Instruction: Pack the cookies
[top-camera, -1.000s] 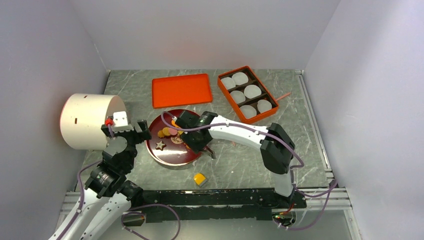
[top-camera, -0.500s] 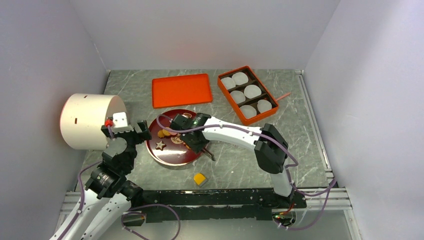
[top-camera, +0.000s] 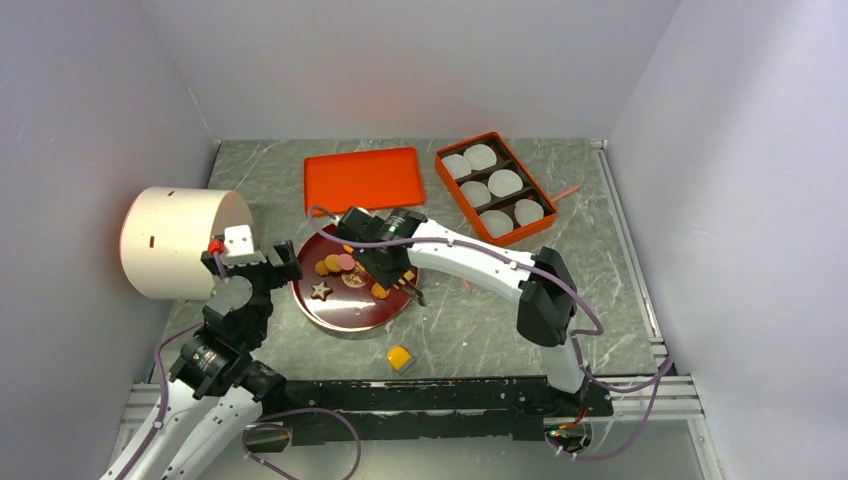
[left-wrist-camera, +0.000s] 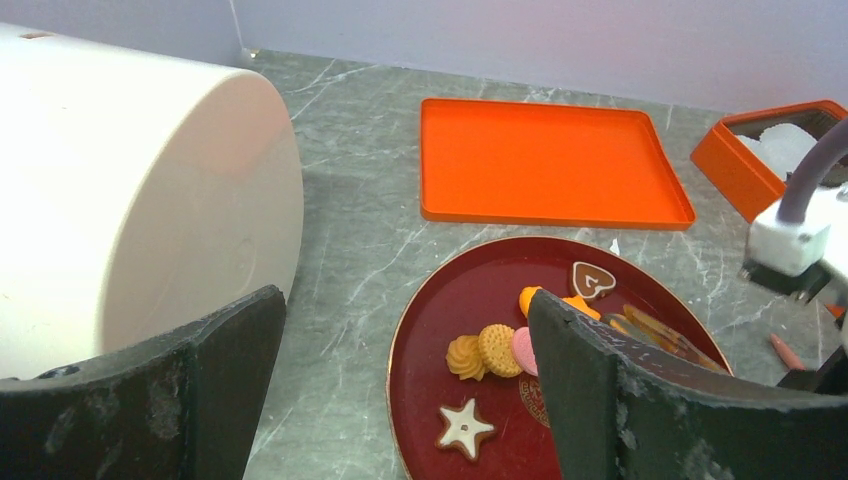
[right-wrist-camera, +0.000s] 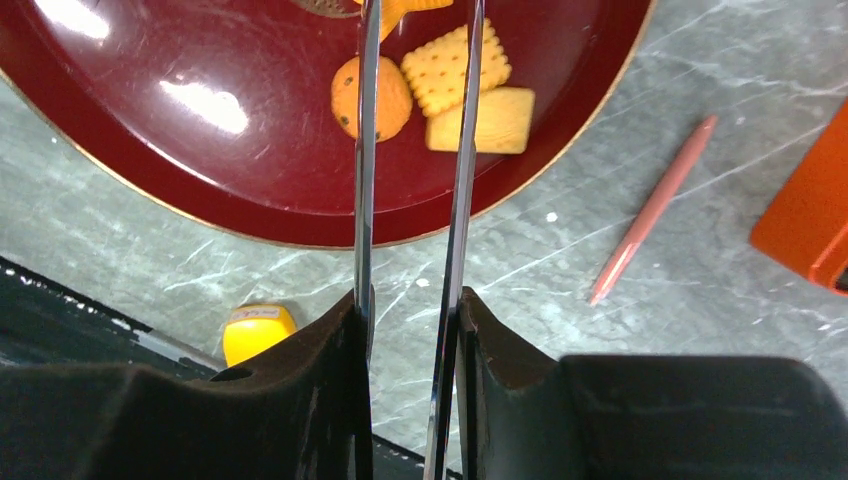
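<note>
The cookies (top-camera: 335, 263) lie on a dark red plate (top-camera: 330, 312); a white-iced star (left-wrist-camera: 464, 428), a swirl, a round one (left-wrist-camera: 495, 348) and a brown heart (left-wrist-camera: 591, 280) show in the left wrist view. My right gripper (right-wrist-camera: 410, 305) is shut on metal tongs (right-wrist-camera: 366, 150) over the plate's near-right part. Under the blades lie a round orange cookie (right-wrist-camera: 388, 98), a square cracker (right-wrist-camera: 440, 65) and a yellow rectangle (right-wrist-camera: 500, 120). An orange cookie sits between the blades at the frame's top; the tips are cut off. My left gripper (left-wrist-camera: 400, 385) stands open, left of the plate.
An orange box (top-camera: 494, 187) with white paper cups stands back right, its flat orange lid (top-camera: 363, 180) behind the plate. A white cylinder (top-camera: 180, 240) lies at the left. A yellow cube (top-camera: 399, 357) sits near the front edge. A pink stick (right-wrist-camera: 650, 210) lies right of the plate.
My right gripper has closed further on the tongs and risen over the plate. Cookies at the plate's near-right edge now show. The left arm has stayed still.
</note>
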